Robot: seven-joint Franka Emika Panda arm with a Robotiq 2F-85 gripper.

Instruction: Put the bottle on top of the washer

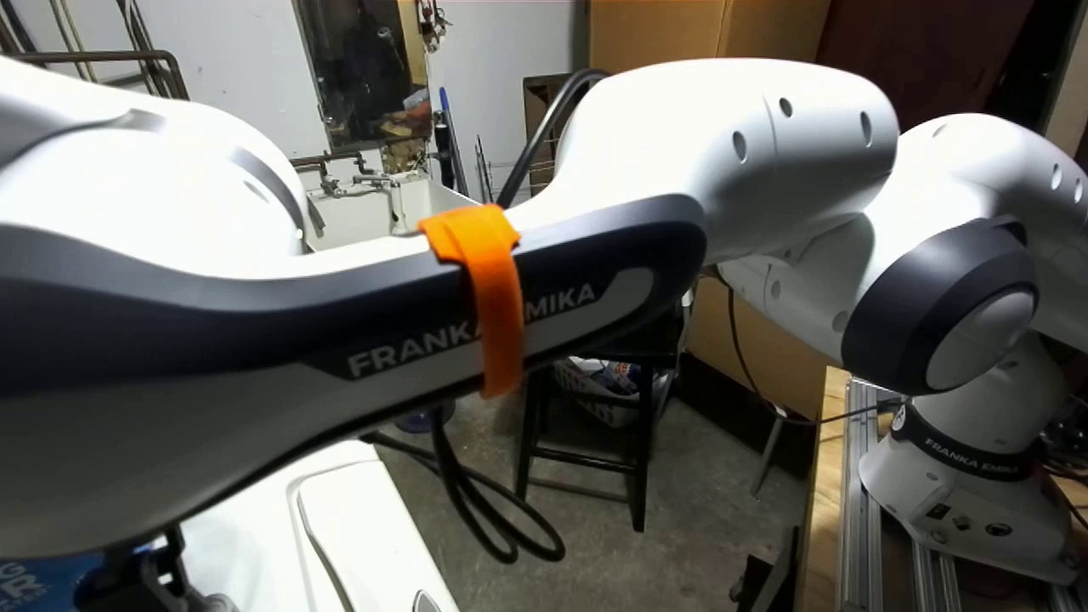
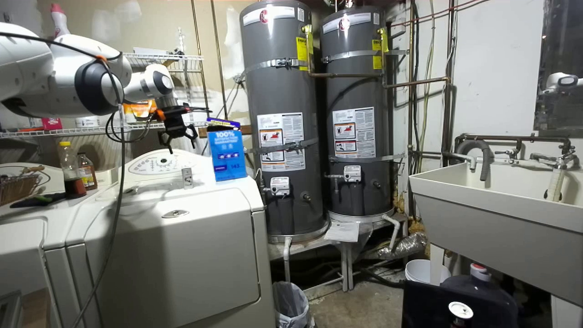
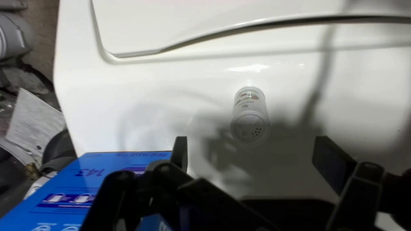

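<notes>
- Black fingers came nearest in the wrist view, spread wide apart; they belonged to my gripper, which hung above the washer.
- Below them I saw the small bottle, upright on the washer's glossy white top and clear of both fingers, its round cap dotted with little holes.
- One finger overlapped a blue box from where I looked; I couldn't tell whether they touched. The box stood upright at a corner of the washer.
- In an exterior view, the control panel rose behind the bottle.
- In both exterior views my arm stretched over the washer, an orange strap wrapped round it.
- Farther out, two grey water heaters stood beside the washer, with a pale sink past them.
- In an exterior view, a black stool stood on the floor.
</notes>
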